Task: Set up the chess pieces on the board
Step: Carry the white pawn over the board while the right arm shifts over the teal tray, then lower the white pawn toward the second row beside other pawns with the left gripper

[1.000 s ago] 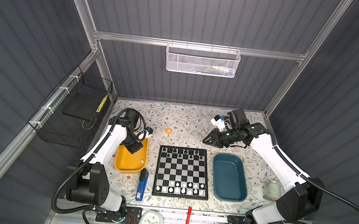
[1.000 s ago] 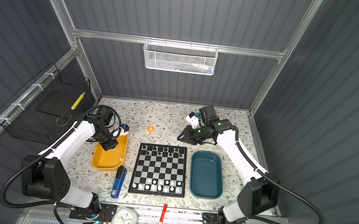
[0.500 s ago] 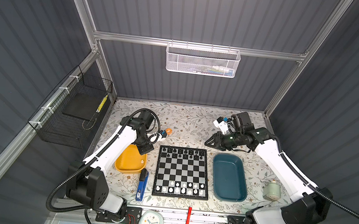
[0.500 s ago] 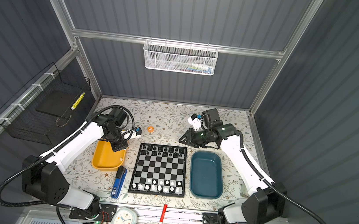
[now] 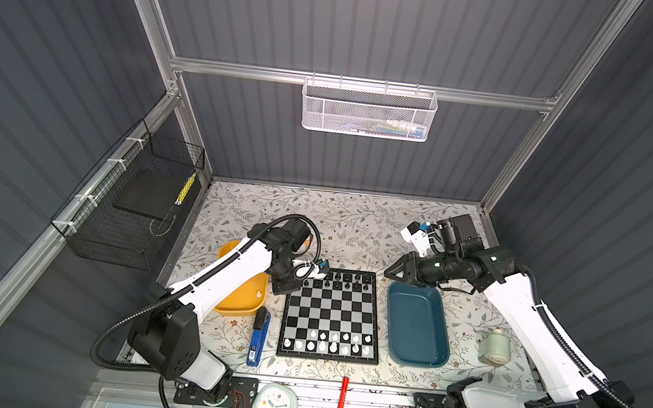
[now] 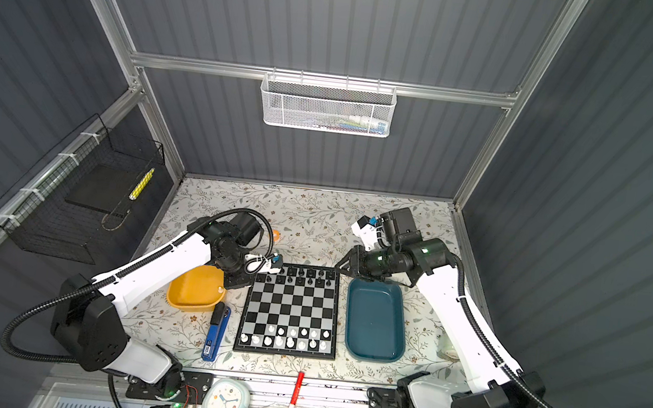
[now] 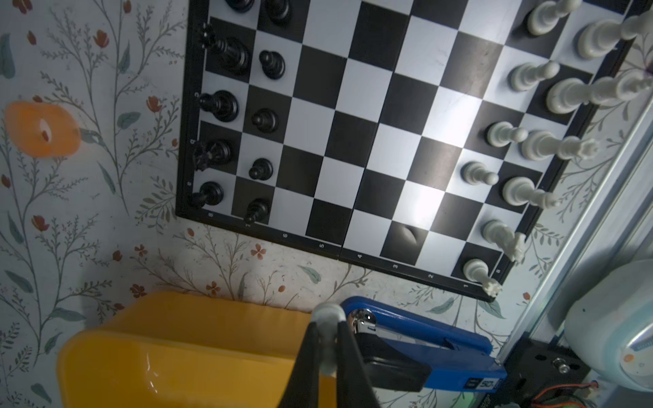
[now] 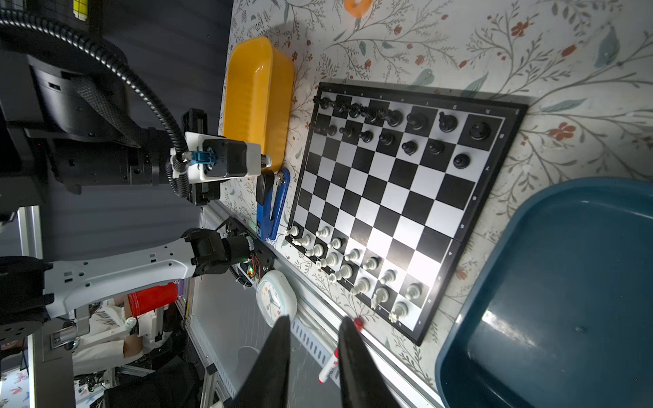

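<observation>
White pieces [image 5: 333, 346] line lower rows of the board [image 5: 330, 318], some pawn squares bare; left tool [image 7: 325, 326] pinched on a white piece [image 7: 327, 312] left of board, probably next sets it in a gap; right tool [image 8: 314, 319] part open, empty, by teal tray [image 5: 414, 340] upper end

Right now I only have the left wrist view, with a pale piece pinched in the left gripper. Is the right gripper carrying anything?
Observer: No; the right gripper has its jaws apart with nothing between them.
Operator: Where is it?
Observer: In both top views it hangs at the far end of the teal tray, just off the far right corner of the board.
Operator: Is that tray empty?
Observer: Nothing shows in it.
</observation>
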